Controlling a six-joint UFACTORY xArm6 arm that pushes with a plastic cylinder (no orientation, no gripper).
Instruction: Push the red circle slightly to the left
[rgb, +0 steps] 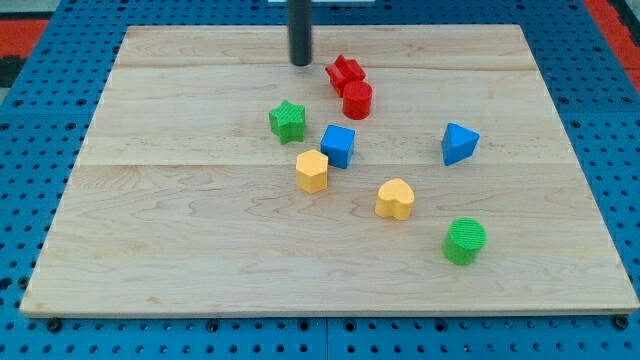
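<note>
A pale wooden counter of jointed planks fills the view, lying on a blue perforated base with a strip of red at the view's top corners. There is no pincer on this rig, so nothing to report as wide or narrow; I work with a straight dark rod, and my tip rests on the board near the view's top centre.

The red circle, a short red cylinder block, stands a little right of and below my tip, pressed against or just beside the red star-shaped block above it. My tip is to the left of both, apart from them. I judge the push not yet begun: to send the cylinder left I would need to get round to its right side.

Lower down lie a green star block, a blue cube and a yellow hexagonal block.

The rod's upper length is cut off by the frame, and I cannot tell whether the two red blocks actually touch.
</note>
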